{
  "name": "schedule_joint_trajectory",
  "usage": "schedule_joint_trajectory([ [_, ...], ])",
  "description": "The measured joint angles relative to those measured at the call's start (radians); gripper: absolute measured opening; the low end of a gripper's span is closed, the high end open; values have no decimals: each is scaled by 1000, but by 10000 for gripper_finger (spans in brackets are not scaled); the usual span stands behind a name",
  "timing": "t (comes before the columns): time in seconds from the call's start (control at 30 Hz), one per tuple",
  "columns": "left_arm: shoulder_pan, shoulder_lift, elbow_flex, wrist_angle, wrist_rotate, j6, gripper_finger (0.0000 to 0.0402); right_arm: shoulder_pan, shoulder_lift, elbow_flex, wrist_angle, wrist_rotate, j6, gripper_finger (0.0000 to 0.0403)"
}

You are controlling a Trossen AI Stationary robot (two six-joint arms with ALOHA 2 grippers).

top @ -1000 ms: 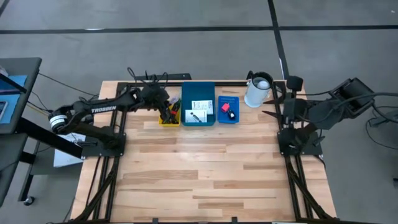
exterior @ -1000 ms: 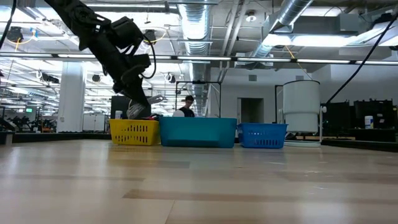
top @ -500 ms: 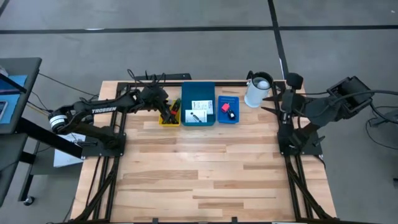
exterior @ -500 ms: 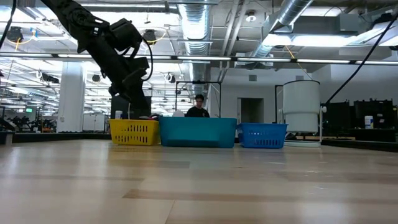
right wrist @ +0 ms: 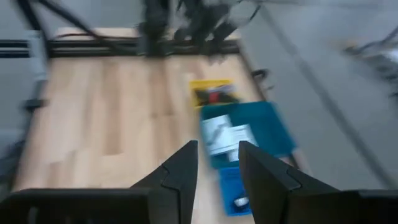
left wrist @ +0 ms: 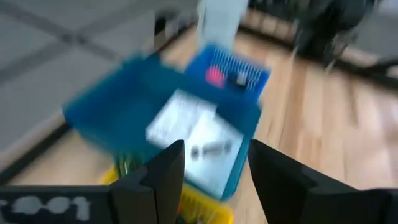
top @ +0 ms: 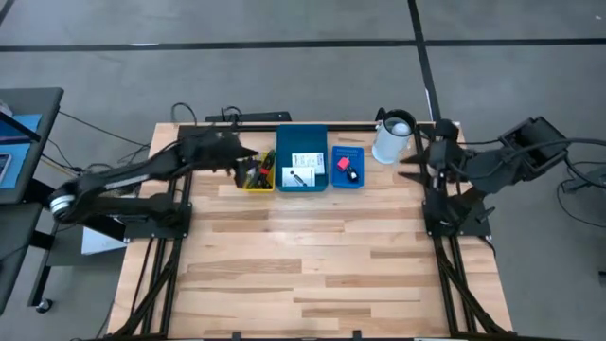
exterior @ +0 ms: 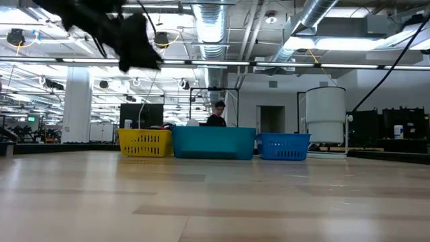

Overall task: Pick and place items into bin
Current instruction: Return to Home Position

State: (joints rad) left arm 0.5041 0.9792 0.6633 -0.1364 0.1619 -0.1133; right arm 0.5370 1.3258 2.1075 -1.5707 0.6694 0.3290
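Teal plastic bin (top: 302,130) holds 2 flat white cards (top: 305,161); left gripper (left wrist: 211,163) and right gripper (right wrist: 217,163) gape empty

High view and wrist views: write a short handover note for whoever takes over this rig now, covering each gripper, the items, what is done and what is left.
Left gripper: open, empty, raised beside the yellow bin.
Right gripper: open, empty, by the white container at the table's right side.
Items: two white cards in the teal bin; pink piece and black object in the blue bin; green and black things in the yellow bin.
Done: every item in view lies in a bin.
Left: probably only parking both arms.
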Motion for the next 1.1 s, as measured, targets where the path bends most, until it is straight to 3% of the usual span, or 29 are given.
schedule_joint_trajectory([
  [0.2,-165,-316,-98,157,-227,-49,166,19,5,-3,-1,-160,44,113],
  [0.3,-240,-458,-179,255,-323,-68,166,-3,-15,14,29,-171,34,113],
  [0.4,-292,-559,-242,310,-377,-91,166,-21,-104,26,176,-190,10,113],
  [0.53,-349,-641,-285,308,-376,-105,166,47,-217,-74,449,-358,-94,113],
  [0.67,-408,-670,-318,298,-373,-108,166,168,-346,-323,654,-375,-96,113],
  [0.83,-476,-673,-371,312,-404,-128,166,273,-582,-716,858,-262,-89,113],
  [0.9,-498,-672,-386,305,-433,-141,166,309,-718,-875,1019,-233,-93,113],
  [1.0,-532,-672,-406,320,-438,-145,166,351,-927,-1098,1269,-262,-201,113],
  [1.1,-561,-673,-422,334,-438,-145,166,385,-1089,-1309,1341,-298,-292,113],
])
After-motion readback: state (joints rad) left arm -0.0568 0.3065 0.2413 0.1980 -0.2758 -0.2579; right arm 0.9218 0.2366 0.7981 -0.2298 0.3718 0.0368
